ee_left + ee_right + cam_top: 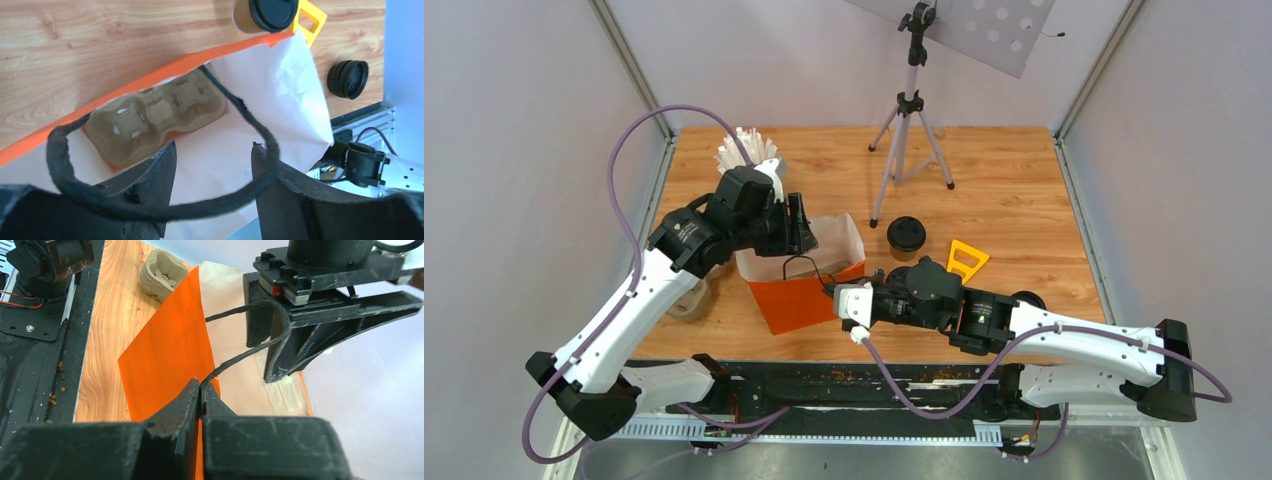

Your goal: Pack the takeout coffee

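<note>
Only left wrist — pulp tray [155, 117] inside bag [280, 85] | coffee [265, 12] outside

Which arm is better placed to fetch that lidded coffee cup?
Probably left: the left gripper stands open over the bag, while the right gripper is shut on its handle; the coffee cup stands nearby.

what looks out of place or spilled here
Brown crumbs lie scattered along the black rail at the near edge of the table, like a spill. A spare black lid lies alone, apart from the lidded coffee cup.
</note>
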`<move>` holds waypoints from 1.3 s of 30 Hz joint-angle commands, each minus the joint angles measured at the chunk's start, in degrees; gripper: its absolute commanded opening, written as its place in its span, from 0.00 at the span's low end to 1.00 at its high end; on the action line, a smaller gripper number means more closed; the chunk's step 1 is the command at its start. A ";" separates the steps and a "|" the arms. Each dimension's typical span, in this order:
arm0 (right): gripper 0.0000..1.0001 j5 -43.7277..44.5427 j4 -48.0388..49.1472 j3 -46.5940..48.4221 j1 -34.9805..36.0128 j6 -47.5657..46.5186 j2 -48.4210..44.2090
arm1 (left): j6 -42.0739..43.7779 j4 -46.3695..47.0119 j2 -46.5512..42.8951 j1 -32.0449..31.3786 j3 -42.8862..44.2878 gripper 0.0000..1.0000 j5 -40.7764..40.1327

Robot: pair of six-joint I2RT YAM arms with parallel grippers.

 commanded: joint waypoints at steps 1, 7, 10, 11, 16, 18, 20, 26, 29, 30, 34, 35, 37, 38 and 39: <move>0.00 -0.35 2.02 0.26 -0.26 2.52 0.09 | 0.07 4.05 -1.82 -0.26 3.40 0.64 0.32; 0.22 -0.66 -0.65 3.72 -0.49 6.79 0.35 | 4.19 2.13 -3.24 -0.17 9.57 0.70 -4.59; 0.44 -1.24 -3.91 6.83 -0.54 9.08 0.63 | 7.85 -3.04 -2.27 -0.18 16.29 0.75 -10.43; 0.52 -1.09 -4.61 7.74 -0.57 10.06 0.69 | 8.41 -4.78 -1.92 -0.17 18.29 0.76 -12.44; 0.77 1.06 -7.99 11.78 -0.57 17.89 0.98 | 9.39 -10.96 -2.43 -0.17 20.70 0.99 -18.23; 0.82 2.88 -10.96 15.30 -0.59 23.22 1.70 | 9.73 -12.62 -3.66 -0.17 18.34 1.00 -19.49; 0.93 3.55 -14.09 18.05 -0.57 26.55 2.61 | 10.43 -14.11 -5.75 -0.21 15.20 1.00 -21.07; 1.00 9.93 -20.58 23.26 -0.62 35.52 4.56 | 11.20 -12.31 -13.27 -0.18 3.63 1.00 -25.29; 1.00 14.73 -20.13 22.48 -0.75 38.85 3.10 | 10.75 -10.45 -15.78 -0.17 -0.35 0.96 -24.14; 1.00 16.59 -20.47 22.42 -1.03 39.79 2.56 | 11.00 -9.82 -16.12 -0.17 -1.90 0.94 -23.84; 1.00 21.84 -26.64 23.72 -4.69 46.91 2.16 | 9.80 -11.17 -15.65 -0.17 -4.40 0.86 -24.28; 1.00 23.91 -28.39 23.84 -5.11 47.87 2.20 | 9.55 -10.54 -15.77 -0.17 -5.21 0.83 -23.46; 1.00 27.34 -31.71 23.93 -5.41 48.40 2.11 | 9.02 -8.26 -16.16 -0.17 -6.78 0.78 -19.85; 1.00 29.10 -33.48 24.31 -5.45 48.85 2.19 | 9.20 -7.20 -16.14 -0.19 -7.18 0.75 -18.19; 1.00 30.72 -35.79 25.07 -5.44 49.66 2.20 | 9.19 -6.45 -15.80 -0.18 -7.02 0.71 -16.85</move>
